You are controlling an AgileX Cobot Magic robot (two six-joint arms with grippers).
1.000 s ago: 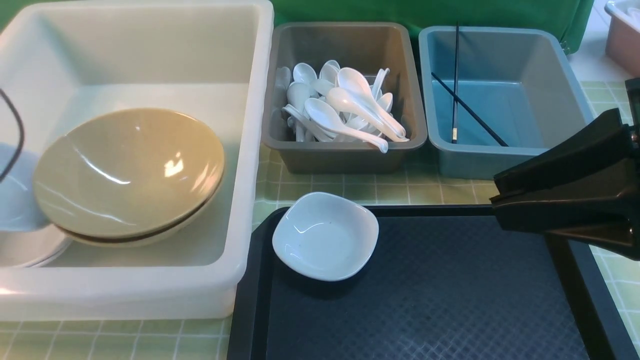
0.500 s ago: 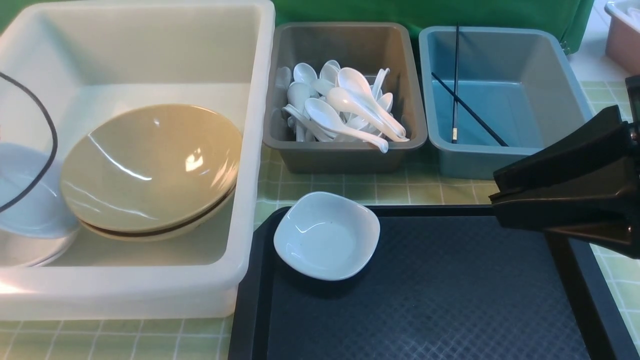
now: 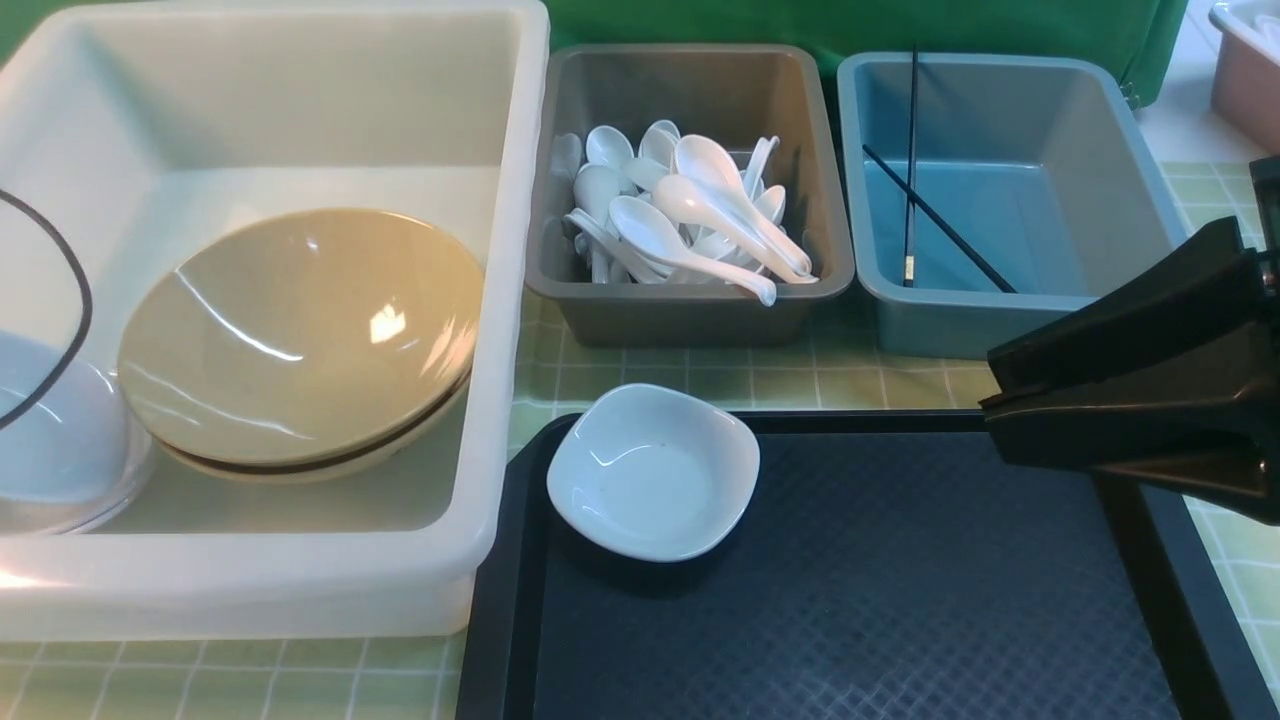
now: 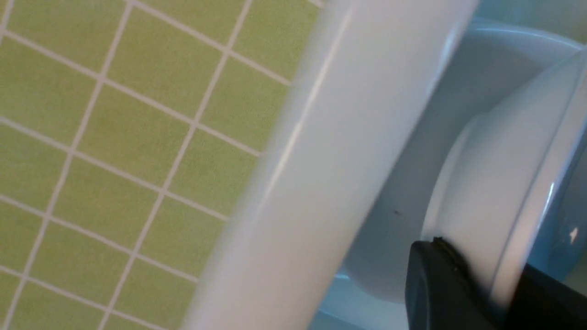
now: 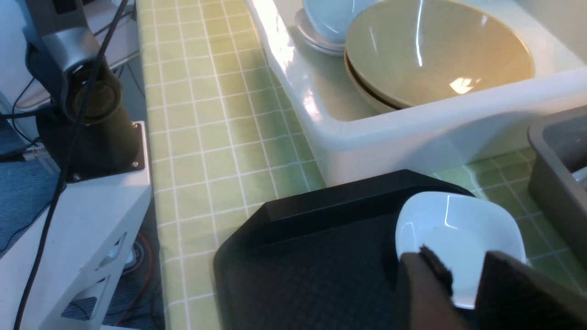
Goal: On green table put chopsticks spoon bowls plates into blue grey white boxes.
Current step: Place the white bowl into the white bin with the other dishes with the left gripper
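Plate-stowing step. My left end effector (image 4: pixel 490 286) clamped on plate (image 4: pixel 495 183) by rim, low inside white box (image 3: pixel 500 300) beside bowls (image 3: pixel 300 340). Next, I judge: let go, lift clear. Right end effector (image 5: pixel 463 284) slightly parted, empty, near other plate (image 3: pixel 650 470) on tray (image 3: pixel 900 600).

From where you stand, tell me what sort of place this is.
Likely a robot lab staged as a dish-sorting station: grey box of spoons, white box of bowls, an arm mount beside the green table.
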